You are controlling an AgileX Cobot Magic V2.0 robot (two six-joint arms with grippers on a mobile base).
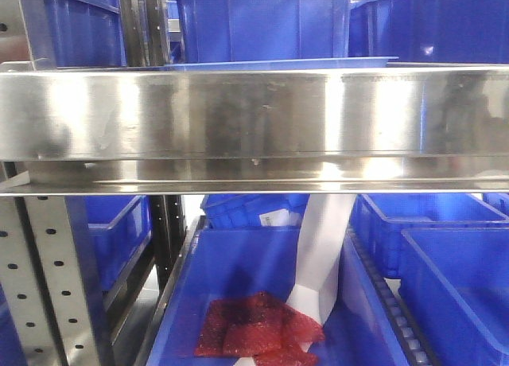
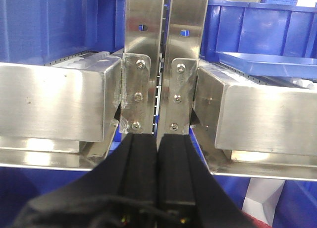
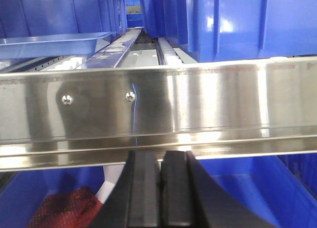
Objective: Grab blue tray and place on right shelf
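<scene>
No readable text

The white label (image 1: 274,217) on the blue bin (image 1: 254,211) below the steel shelf lip (image 1: 254,115) is too blurred to read.

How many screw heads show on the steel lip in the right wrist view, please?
2: left screw head and right screw head, side by side on the shelf lip's left half; none seems hidden.

A shiny stainless-steel front lip of the right shelf (image 1: 254,115) spans the whole width. Just above its top edge, the thin flared rim of the blue tray (image 1: 278,64) shows, lying on the shelf in front of deep blue bins (image 1: 262,20). Below the lip, a blue bin (image 1: 238,278) holds red mesh bags (image 1: 258,328) and a white strip (image 1: 322,255). A grey perforated upright (image 1: 36,278) stands at lower left.
</scene>
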